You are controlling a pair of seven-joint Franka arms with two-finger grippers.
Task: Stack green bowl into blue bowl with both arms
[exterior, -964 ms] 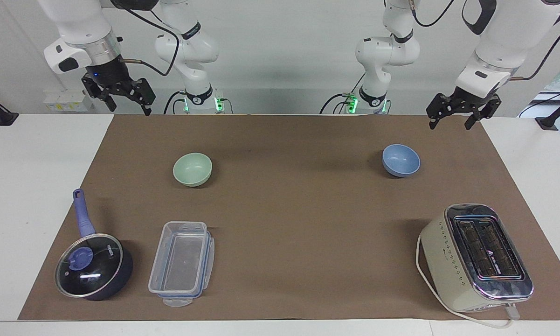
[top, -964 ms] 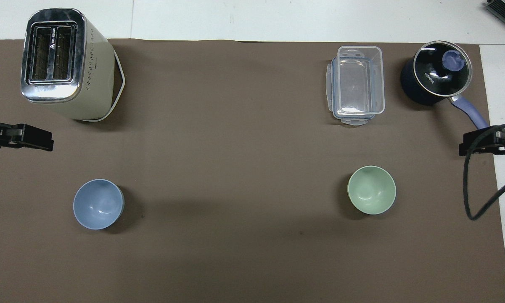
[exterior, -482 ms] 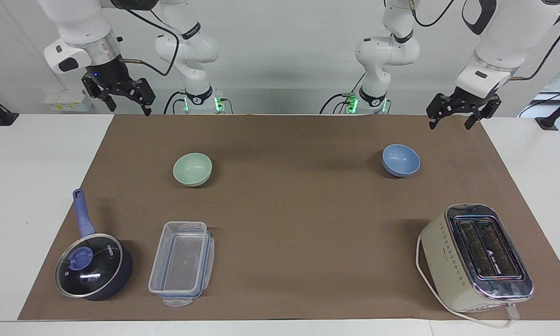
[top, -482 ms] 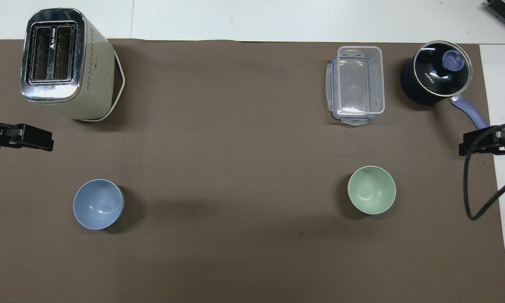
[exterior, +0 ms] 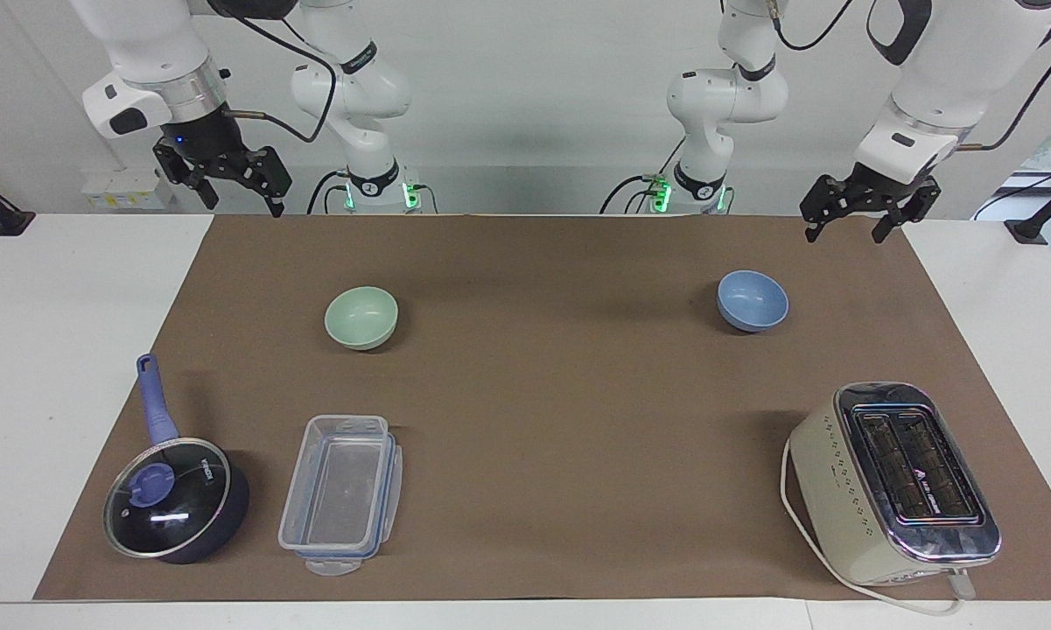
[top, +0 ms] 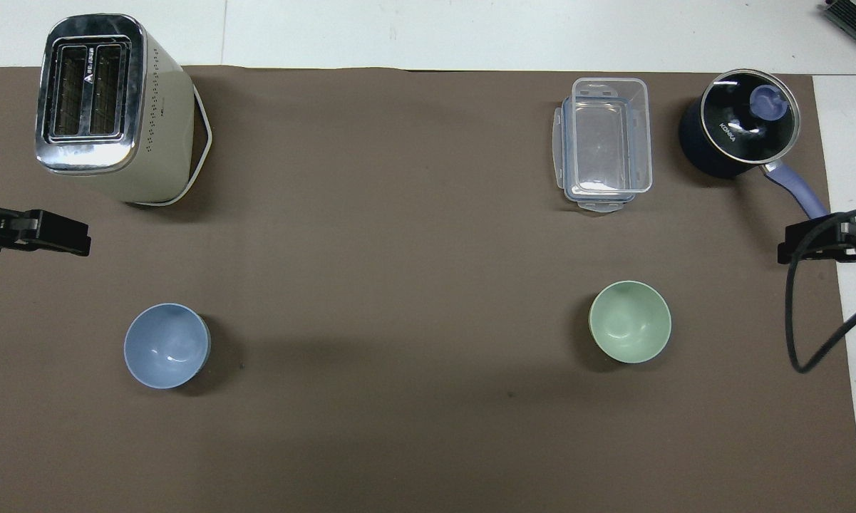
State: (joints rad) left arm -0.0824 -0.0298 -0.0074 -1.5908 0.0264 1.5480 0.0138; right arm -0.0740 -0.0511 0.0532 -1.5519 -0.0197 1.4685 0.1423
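The green bowl (exterior: 361, 317) stands upright and empty on the brown mat toward the right arm's end; it also shows in the overhead view (top: 629, 321). The blue bowl (exterior: 753, 300) stands upright and empty toward the left arm's end, also in the overhead view (top: 167, 345). My right gripper (exterior: 245, 203) hangs open and empty, raised over the mat's side, well apart from the green bowl. My left gripper (exterior: 845, 229) hangs open and empty, raised over the mat's side between the toaster and the blue bowl, not touching it.
A dark blue lidded saucepan (exterior: 175, 499) and a clear plastic container (exterior: 341, 494) lie farther from the robots than the green bowl. A cream toaster (exterior: 897, 481) with its cord stands farther out than the blue bowl. The brown mat (exterior: 560, 420) lies between the bowls.
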